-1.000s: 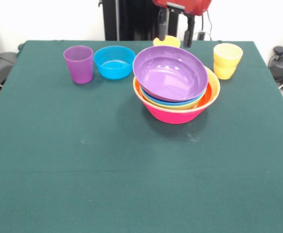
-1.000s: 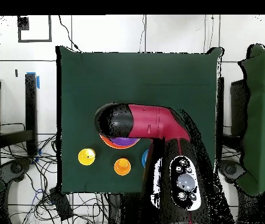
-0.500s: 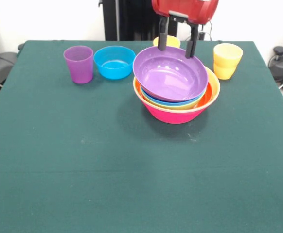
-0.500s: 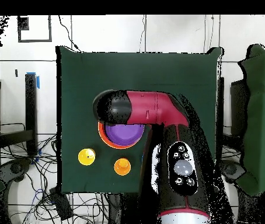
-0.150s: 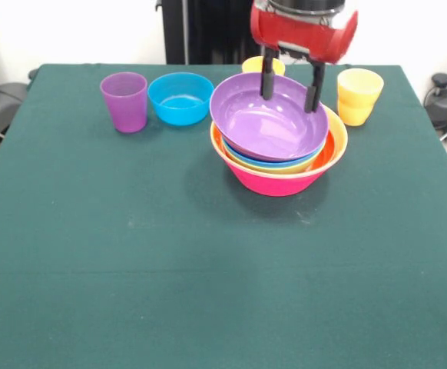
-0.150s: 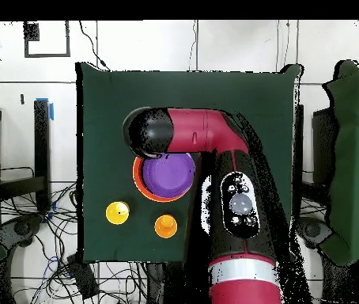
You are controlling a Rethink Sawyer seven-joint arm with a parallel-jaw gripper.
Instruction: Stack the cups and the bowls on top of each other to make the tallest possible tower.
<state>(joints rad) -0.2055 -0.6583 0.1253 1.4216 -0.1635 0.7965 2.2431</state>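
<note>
The tower [image 5: 279,178] stands right of centre: a large pink bowl holds an orange bowl [image 5: 336,144] and several smaller ones. A purple bowl [image 5: 263,121] lies tilted on top. My gripper [image 5: 289,100] hangs open over the near edge of that purple bowl, both fingers pointing down, nothing between them. A purple cup [image 5: 124,101] and a small blue bowl [image 5: 180,98] stand at the far left. A yellow cup [image 5: 359,96] is to the tower's right. An orange cup [image 5: 251,65] peeks out behind the gripper. From overhead, the purple bowl [image 6: 169,174], yellow cup [image 6: 118,212] and orange cup [image 6: 165,226] show.
In the overhead view the red arm [image 6: 214,138] reaches across the table and its black wrist hides the gripper. The green cloth [image 5: 170,269] spreads wide in front of the tower. Cables lie on the floor around the table.
The gripper came forward from behind the tower, so its fingers now hang over the purple bowl. Bowls and cups have not moved.
</note>
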